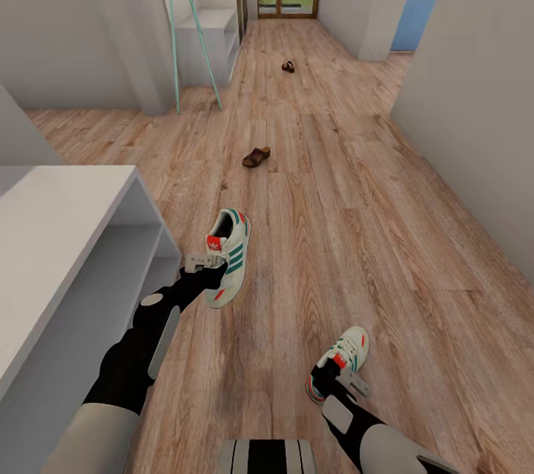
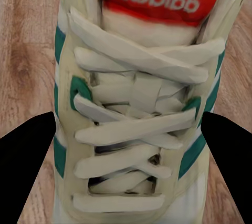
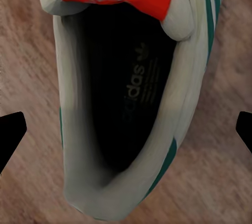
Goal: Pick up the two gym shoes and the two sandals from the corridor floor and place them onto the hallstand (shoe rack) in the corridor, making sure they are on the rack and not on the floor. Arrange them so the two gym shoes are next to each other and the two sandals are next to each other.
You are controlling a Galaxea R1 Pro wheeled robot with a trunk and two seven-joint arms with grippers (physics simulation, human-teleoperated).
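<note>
Only one sneaker is in our grippers: left gripper (image 1: 210, 266) closes on one gym shoe (image 1: 231, 257) beside the hallstand (image 1: 67, 237); right gripper (image 1: 343, 379) is open around the second shoe (image 1: 340, 363) on the corridor floor (image 1: 386, 251).

Gym shoes (image 1: 231, 255) (image 1: 343, 363) — cream, green stripes, red-orange patches; sandals (image 1: 256, 157) (image 1: 288, 67) — dark brown; floor (image 1: 356, 237) — light brown wood-grain.

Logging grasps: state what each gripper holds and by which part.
Left gripper grips a gym shoe across its laced midfoot. Right gripper straddles the other gym shoe; contact cannot be told.
</note>
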